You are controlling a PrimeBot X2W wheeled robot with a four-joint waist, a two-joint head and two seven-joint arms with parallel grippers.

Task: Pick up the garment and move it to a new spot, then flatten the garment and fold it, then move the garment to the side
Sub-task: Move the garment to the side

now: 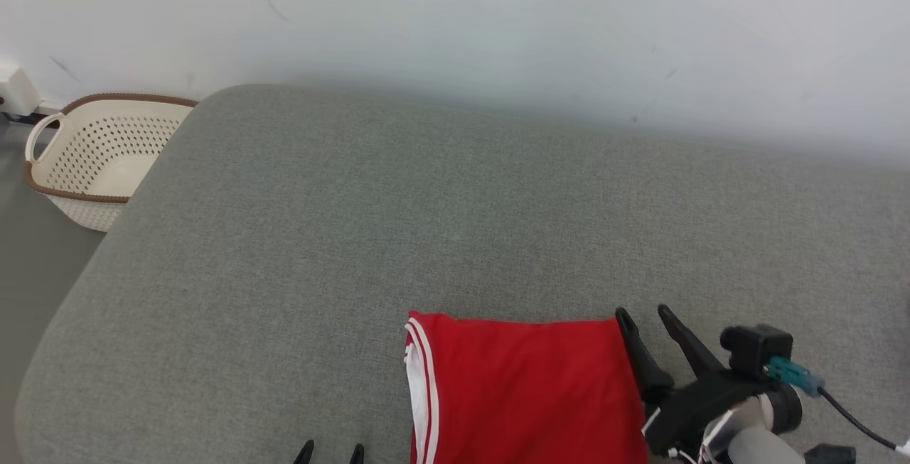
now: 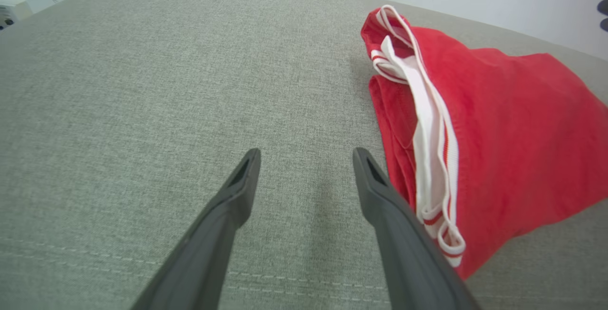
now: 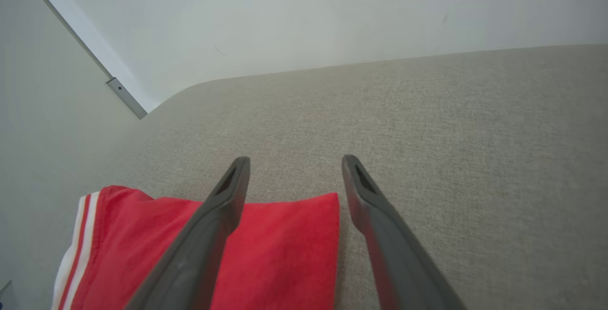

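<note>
Garment [image 1: 526, 393], red and folded, lies at the near edge of the grey cushion [image 1: 355, 236]. Its white-striped trim [image 1: 419, 386] faces the robot's left, and its visible length runs toward the robot. The right tool [image 1: 643, 311] gapes wide over its far right corner. The left tool [image 1: 330, 453], wide and empty, sits beside the trim.

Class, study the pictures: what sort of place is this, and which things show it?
Likely a laundry-folding spot, perhaps a bedroom or a mock-up: a grey fabric-covered surface like a mattress, a folded red garment on it, and a cream perforated basket on the floor beside it.
</note>
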